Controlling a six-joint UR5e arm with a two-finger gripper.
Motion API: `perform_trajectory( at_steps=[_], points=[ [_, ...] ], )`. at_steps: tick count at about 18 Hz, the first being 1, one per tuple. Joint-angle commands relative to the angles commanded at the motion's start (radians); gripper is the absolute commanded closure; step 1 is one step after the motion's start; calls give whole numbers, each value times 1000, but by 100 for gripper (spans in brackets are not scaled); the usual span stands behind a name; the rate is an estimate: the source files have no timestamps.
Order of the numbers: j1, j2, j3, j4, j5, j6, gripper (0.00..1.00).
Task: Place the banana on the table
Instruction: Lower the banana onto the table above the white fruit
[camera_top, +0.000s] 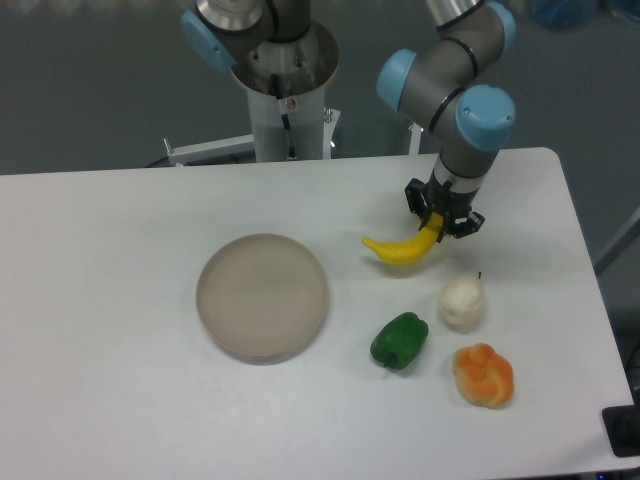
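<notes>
A grey robot arm with light blue joint caps reaches down from the far edge of the scene over the right half of a white table (120, 330). Its last segment points almost straight down, ending in a small black gripper (438, 222) above the tabletop, right of centre.

The gripper's two short fingers are closed around one end of a yellow toy banana (400, 248), pinching it at its right, upper tip. The rest of the banana hangs out to the left and slightly below the gripper. Its long axis runs mostly left to right, tilted so the right end is higher; the curve sags downward in the middle, and the free pointed end aims left. Whether the banana's belly touches the table or sits just above it cannot be told.

A round beige-grey plate (262, 295) lies to the left of the banana, well apart. Nearer the viewer, below the banana, sit a green pepper (399, 340), a pale whitish pear-shaped fruit (462, 302) just right of it, and a lumpy orange fruit (484, 375) nearest of all.
</notes>
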Motion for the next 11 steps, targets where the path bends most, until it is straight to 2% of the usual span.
perform_trajectory(
  at_steps=[3,6,11],
  points=[
    [-2,-5,2,0,2,5,76],
    [-2,-11,5,2,3,70,76],
    [-2,-21,14,2,3,75,76]
  ],
)
